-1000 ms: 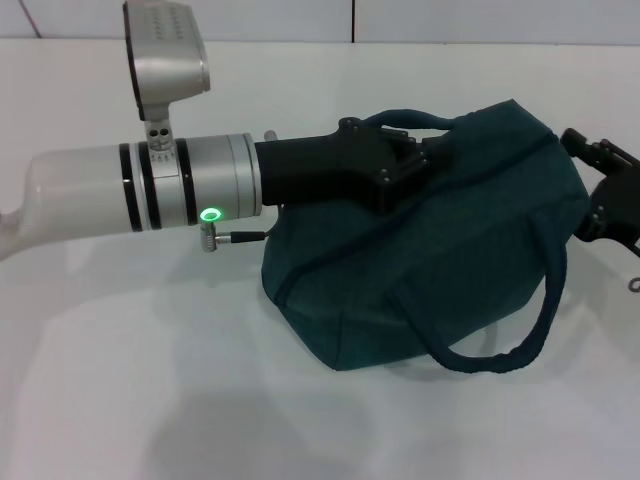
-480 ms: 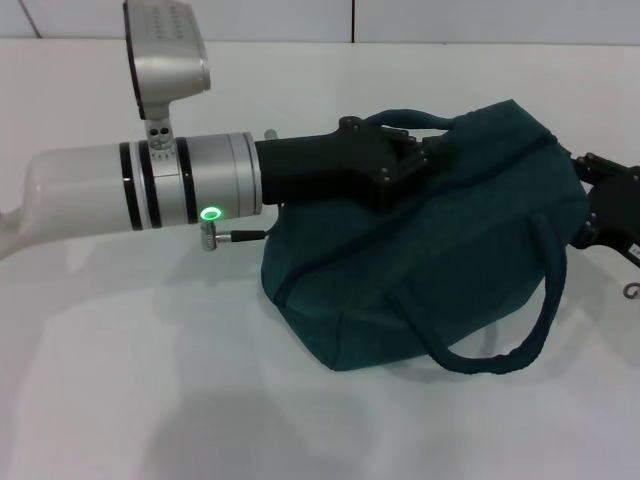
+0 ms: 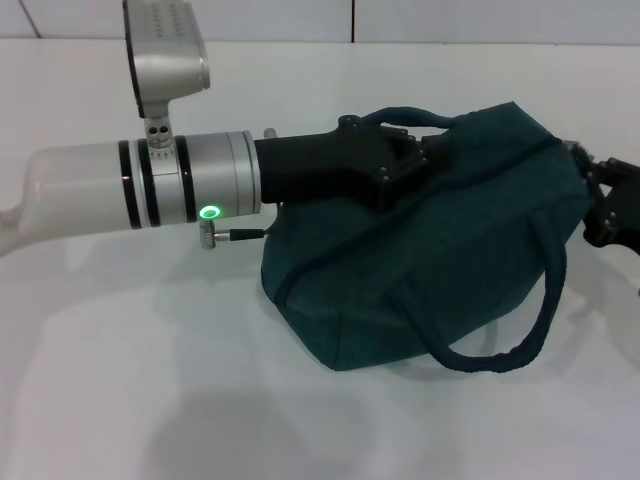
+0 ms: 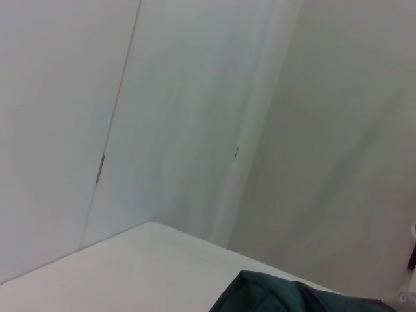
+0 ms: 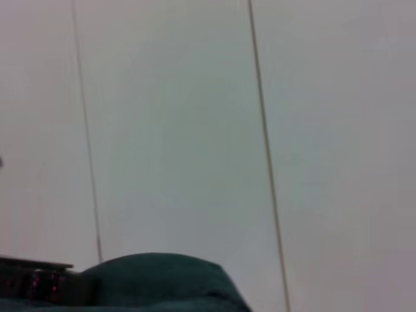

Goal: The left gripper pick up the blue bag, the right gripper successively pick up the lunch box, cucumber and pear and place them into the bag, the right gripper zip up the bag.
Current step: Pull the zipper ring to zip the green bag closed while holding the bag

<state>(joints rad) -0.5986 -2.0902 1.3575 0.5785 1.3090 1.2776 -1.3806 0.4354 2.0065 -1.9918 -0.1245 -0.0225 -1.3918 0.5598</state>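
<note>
I have the left gripper [image 3: 425, 150] reaching level across from my left, its fingers closed on the top of the blue bag [image 3: 450, 250]. The right gripper [image 3: 605, 205] sits against the bag's right end.

Blue bag [image 3: 430, 250]: dark teal fabric, bulging, resting on the white table [image 3: 150, 400], tilted. 1 loop handle droops at front; the other is raised at top.
</note>
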